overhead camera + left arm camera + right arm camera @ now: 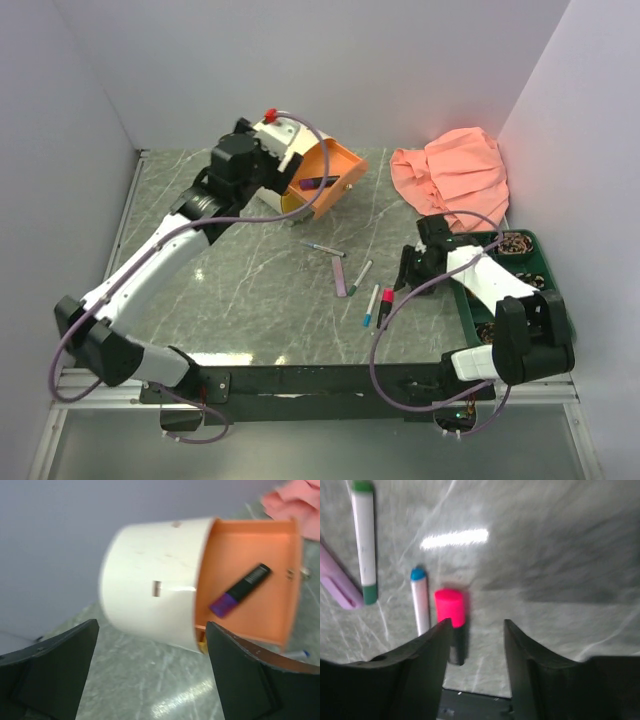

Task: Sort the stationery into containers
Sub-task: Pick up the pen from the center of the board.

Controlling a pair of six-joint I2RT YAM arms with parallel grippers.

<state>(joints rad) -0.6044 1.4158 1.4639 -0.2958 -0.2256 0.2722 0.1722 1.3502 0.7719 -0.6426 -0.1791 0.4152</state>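
Table (pixel 250 290): grey-green, marbled, walled in on the left, far and right sides.
Left arm (pixel 150 265): reaches from the near left to the far middle, wrist beside the cabinet.
Right arm (pixel 500 300): folded at the near right, wrist pointing left toward the loose stationery.
Cloth (pixel 450 170): peach, crumpled, far right.
Tray (pixel 537 243): dark green, right edge, just near the cloth; contents too small to read.
Cabinet (pixel 275 135): cream drum, far middle, lying tipped in the left wrist view.
Orange drawer (pixel 335 165): pulled out to the right of the cabinet, interior exposed.
Left gripper (pixel 151 630): jaws spread wide, nothing between them, facing the cabinet wall.
Right gripper (pixel 476 630): jaws parted and empty, low over bare table.
Purple highlighter (pixel 240 590): lies diagonally inside the orange drawer (black body, purple end).
Pink-black highlighter (pixel 451 615): on the table, just left of the right gripper's left finger, partly hidden behind it.
Blue-capped pen (pixel 420 600): just beside the pink-black highlighter, on its left.
Green-capped pen (pixel 364 540): farther left, apart from both.
Lilac marker (pixel 337 582): beside the green-capped pen.
Thin pen (pixel 322 247): alone, mid-table, between the orange drawer and the lilac marker.
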